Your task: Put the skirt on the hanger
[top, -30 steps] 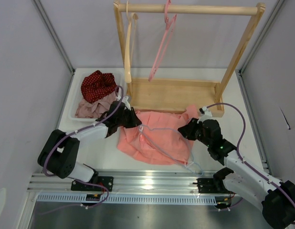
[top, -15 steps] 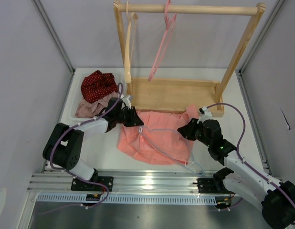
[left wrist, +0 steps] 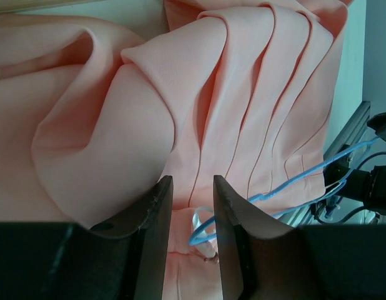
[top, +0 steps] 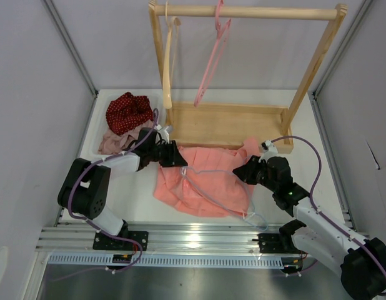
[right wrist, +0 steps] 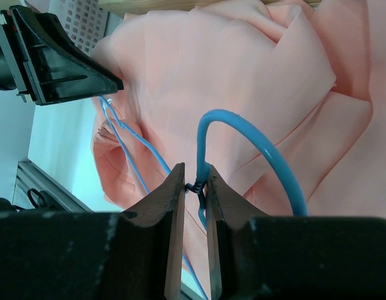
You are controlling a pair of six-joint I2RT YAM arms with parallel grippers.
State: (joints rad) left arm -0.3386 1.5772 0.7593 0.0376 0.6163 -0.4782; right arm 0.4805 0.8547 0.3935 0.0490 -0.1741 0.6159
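- My right pincer (right wrist: 194,180) is clamped on the thin neck of the hanger (right wrist: 201,147), just below its hook.
- My left pincer (left wrist: 193,190) has its jaws a narrow gap apart, low over the pleats of the skirt (left wrist: 243,94). One blue end of the hanger shows in the gap.
- The skirt lies spread on the table (top: 133,194) between my two arms, just in front of the wooden rack (top: 230,125).
- The hanger lies slantwise on top of the skirt.
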